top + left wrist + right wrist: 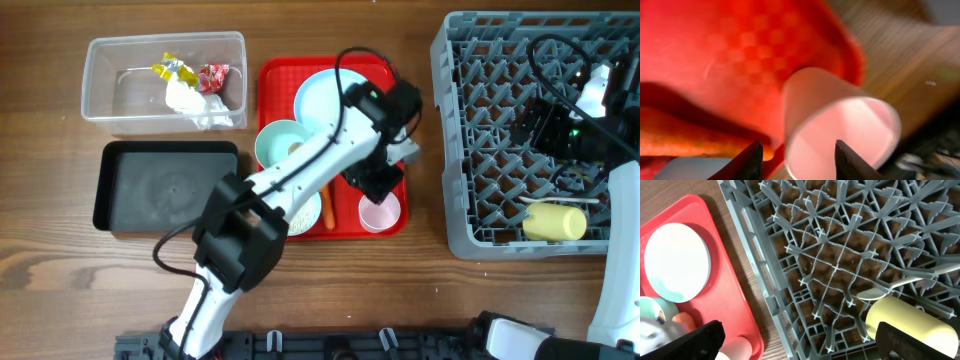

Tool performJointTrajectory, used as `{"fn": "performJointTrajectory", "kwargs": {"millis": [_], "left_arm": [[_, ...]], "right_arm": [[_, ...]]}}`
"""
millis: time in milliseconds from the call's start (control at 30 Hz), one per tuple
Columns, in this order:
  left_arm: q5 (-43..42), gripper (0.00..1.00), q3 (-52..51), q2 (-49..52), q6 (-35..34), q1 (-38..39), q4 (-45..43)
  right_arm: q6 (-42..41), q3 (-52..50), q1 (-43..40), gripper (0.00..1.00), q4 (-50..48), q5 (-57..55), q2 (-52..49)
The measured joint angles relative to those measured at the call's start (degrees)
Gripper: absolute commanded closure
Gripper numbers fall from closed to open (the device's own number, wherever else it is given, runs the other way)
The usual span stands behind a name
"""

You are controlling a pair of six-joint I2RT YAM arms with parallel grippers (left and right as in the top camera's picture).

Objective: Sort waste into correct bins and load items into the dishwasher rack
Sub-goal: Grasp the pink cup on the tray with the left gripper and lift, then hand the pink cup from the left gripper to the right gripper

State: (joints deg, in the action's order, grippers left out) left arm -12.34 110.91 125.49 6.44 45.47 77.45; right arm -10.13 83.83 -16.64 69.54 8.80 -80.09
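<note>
Jaws of the left gripper (797, 144) stand part-open astride the rim of the pink cup (840, 115) on the red tray (715, 60); the right gripper (797, 327) gapes wide, empty, above the dishwasher rack (840, 255).

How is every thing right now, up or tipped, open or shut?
pink cup, upright on red tray
yellow cup, lying sideways in rack
plate, flat on red tray
clear tub, holding tissue and wrappers
left gripper, open by pink cup
right gripper, open above rack
</note>
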Motion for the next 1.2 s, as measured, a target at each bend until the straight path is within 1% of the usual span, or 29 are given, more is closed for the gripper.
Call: {"fn": "performJointTrajectory", "kwargs": {"millis": [33,67,133,267,367,400,433,500,533,600,700,767,800,867,933,1033,1100,1200], "left_arm": [[2.4,0.73,-2.1,0.1,-1.9,0.5,-1.9],[3.8,0.96,-4.1,0.2,-3.4,0.5,-3.8],[5.3,0.96,-6.6,0.2,-5.3,0.5,-5.4],[5.6,0.96,-7.0,0.2,-7.1,0.3,-5.8],[2.7,0.96,-7.2,-0.3,-7.7,-2.1,-6.6],[-0.2,0.96,-7.4,-1.1,-7.7,-4.0,-7.5],[-4.5,0.96,-7.5,-2.8,-7.6,-7.1,-8.7],[-19.1,0.96,-7.5,-6.8,-4.6,-14.2,-11.5],[-29.3,0.96,-7.5,-8.2,-2.0,-17.7,-12.7],[-44.9,0.96,-7.5,-9.0,2.6,-23.6,-13.3],[-58.5,0.96,-7.5,-9.0,5.6,-25.6,-15.8],[-63.8,0.96,-7.5,-9.0,6.4,-25.5,-17.7],[-67.4,0.96,-7.5,-9.0,6.7,-25.5,-19.3],[-72.2,0.96,-7.5,-9.0,7.0,-25.5,-21.5],[-74.5,0.96,-7.5,-9.0,7.0,-25.5,-22.5],[-75.7,0.96,-7.5,-9.0,7.0,-25.5,-22.9],[-76.1,0.96,-7.5,-9.0,7.0,-25.7,-23.1],[-76.0,0.96,-7.5,-9.0,7.0,-26.5,-23.1]], "right_arm": [[0.0,0.0,0.0,0.0,0.0,0.0,0.0],[0.0,0.0,0.0,0.0,0.0,0.0,0.0],[0.0,0.0,0.0,0.0,0.0,0.0,0.0],[0.0,0.0,0.0,0.01,0.0,0.0,0.0],[0.3,0.0,0.0,0.0,0.0,1.8,0.0],[1.0,0.0,0.0,0.01,0.0,3.6,0.0],[2.6,0.0,0.0,0.01,-0.8,7.8,0.0],[4.6,0.0,0.0,0.0,-1.7,13.2,0.0],[6.4,0.0,0.0,0.01,-2.3,17.2,0.0],[10.6,0.0,0.7,0.01,-2.8,25.5,0.0],[16.1,0.0,5.0,0.01,-5.1,35.1,0.0],[18.2,0.0,8.7,0.0,-7.3,39.9,-0.1],[19.4,0.0,12.6,0.0,-9.8,43.6,-0.1],[19.4,0.0,15.8,0.0,-13.5,46.6,-0.1],[19.0,0.0,17.3,0.01,-15.8,49.4,-0.3],[19.0,0.0,17.4,0.01,-15.8,52.6,-2.2],[19.0,0.0,17.4,0.04,-15.9,54.5,-4.2],[18.9,-0.6,18.3,0.16,-16.5,56.9,-5.8]]}}
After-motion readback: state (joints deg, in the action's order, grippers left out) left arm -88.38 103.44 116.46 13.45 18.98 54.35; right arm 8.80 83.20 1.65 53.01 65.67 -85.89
